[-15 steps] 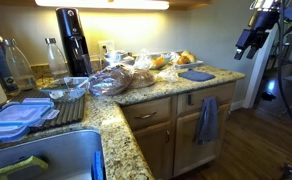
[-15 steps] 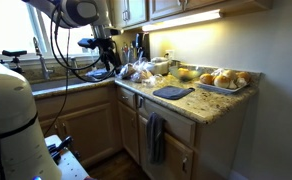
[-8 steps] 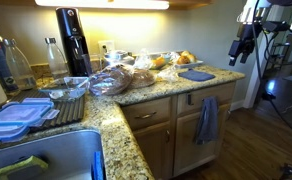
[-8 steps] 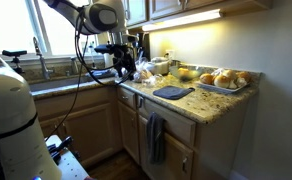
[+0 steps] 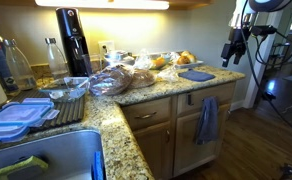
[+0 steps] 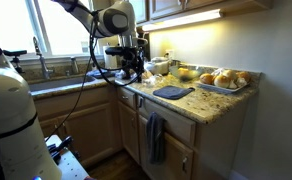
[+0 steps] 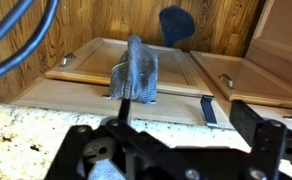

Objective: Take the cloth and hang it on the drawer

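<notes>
The bright blue cloth (image 5: 196, 75) lies flat on the granite counter near its corner; in an exterior view (image 6: 172, 92) it looks dark. The oak drawer front (image 5: 223, 92) is just below that counter edge, and it also shows in the wrist view (image 7: 86, 95) with a small dark pull (image 7: 207, 108). My gripper (image 5: 229, 52) hangs in the air over the counter's edge, above and beside the cloth, apart from it. It shows in the wrist view (image 7: 181, 135) with jaws wide open and empty, and in an exterior view (image 6: 132, 68).
A duller grey-blue towel (image 5: 207, 120) hangs down the cabinet front below the drawer, also in the wrist view (image 7: 136, 70). Bagged bread (image 5: 121, 80), a tray of rolls (image 6: 224, 79) and a black appliance (image 5: 72, 42) crowd the counter behind the cloth. A sink (image 5: 46, 160) is near.
My arm has moved steadily in toward the counter corner and lower, nearer to the cloth. The cloth, towel and drawer have not moved.
</notes>
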You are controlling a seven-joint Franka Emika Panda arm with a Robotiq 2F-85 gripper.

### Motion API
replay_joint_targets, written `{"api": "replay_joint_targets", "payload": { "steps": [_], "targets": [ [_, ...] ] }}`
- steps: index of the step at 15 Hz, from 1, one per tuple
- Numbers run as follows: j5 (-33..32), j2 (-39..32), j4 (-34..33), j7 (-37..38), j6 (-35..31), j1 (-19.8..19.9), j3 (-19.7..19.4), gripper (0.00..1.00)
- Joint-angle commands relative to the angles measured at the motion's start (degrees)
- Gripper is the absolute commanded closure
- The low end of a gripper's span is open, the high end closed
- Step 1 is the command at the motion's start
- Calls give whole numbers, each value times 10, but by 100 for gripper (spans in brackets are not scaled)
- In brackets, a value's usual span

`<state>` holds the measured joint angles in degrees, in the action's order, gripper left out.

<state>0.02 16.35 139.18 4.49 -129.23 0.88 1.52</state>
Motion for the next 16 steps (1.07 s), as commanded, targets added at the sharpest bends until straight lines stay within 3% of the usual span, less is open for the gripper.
{"api": "replay_joint_targets", "payload": {
  "steps": [1,3,10,16],
  "targets": [
    [-1,0,-1,0,1,-2,-2,0],
    [-11,-6,-3,9,-7,4,-2,0],
    [-12,-56,-41,-66,-46,19,-49,0],
    [10,-132,-88,-152,-134,23,-77,0]
  ]
}}
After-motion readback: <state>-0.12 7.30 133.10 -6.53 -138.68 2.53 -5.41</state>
